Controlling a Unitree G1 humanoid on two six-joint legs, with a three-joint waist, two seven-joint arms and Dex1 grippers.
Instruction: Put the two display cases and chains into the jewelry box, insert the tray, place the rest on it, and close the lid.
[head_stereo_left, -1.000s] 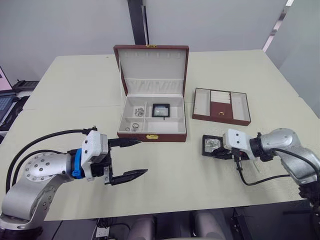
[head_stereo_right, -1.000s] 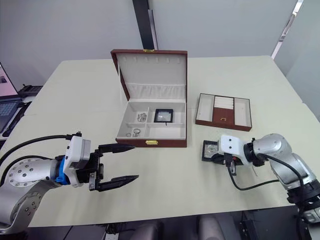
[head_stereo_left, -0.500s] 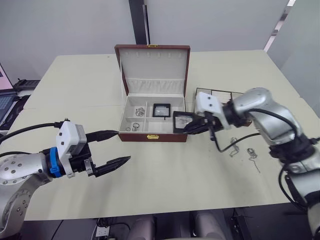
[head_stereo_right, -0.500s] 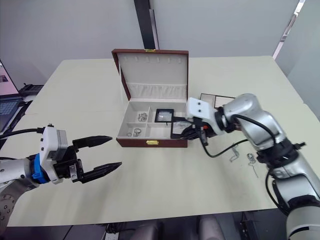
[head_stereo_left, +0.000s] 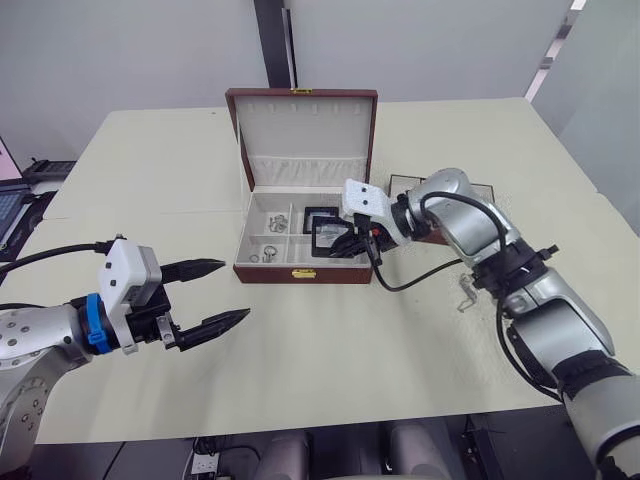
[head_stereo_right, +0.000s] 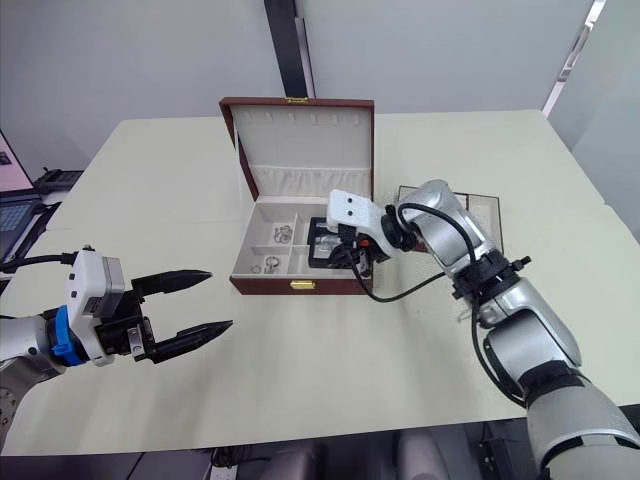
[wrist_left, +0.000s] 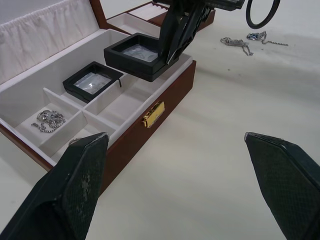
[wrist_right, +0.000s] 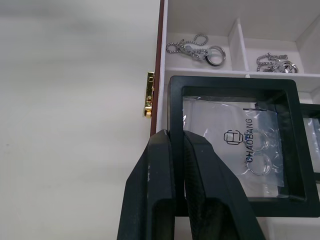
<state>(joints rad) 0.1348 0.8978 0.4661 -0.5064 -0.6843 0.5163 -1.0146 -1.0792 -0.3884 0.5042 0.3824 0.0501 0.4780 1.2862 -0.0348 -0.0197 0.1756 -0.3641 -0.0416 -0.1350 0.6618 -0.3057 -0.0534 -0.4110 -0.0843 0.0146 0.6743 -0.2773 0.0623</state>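
The jewelry box (head_stereo_left: 303, 271) stands open mid-table, its lid (head_stereo_left: 305, 130) upright. One display case (head_stereo_left: 320, 216) lies flat in a rear compartment. My right gripper (head_stereo_left: 352, 243) is shut on the frame of the other display case (wrist_right: 235, 145), holding it just above the front right compartment, beside the first case (wrist_left: 92, 80). Chains (wrist_right: 195, 47) lie in the left compartments. The tray (head_stereo_right: 485, 205) sits right of the box, partly behind my right arm. The rest (wrist_left: 235, 42) lies on the table near it. My left gripper (head_stereo_left: 236, 289) hangs open at the front left, holding nothing.
A black cable (head_stereo_left: 420, 275) loops from my right wrist over the table in front of the box. The gold clasp (wrist_left: 153, 114) faces me. A laptop (head_stereo_left: 8, 195) sits beyond the table's left edge.
My right gripper lifted the display case off the table at the right and carried it left over the box. My left gripper drew back to the left, still open.
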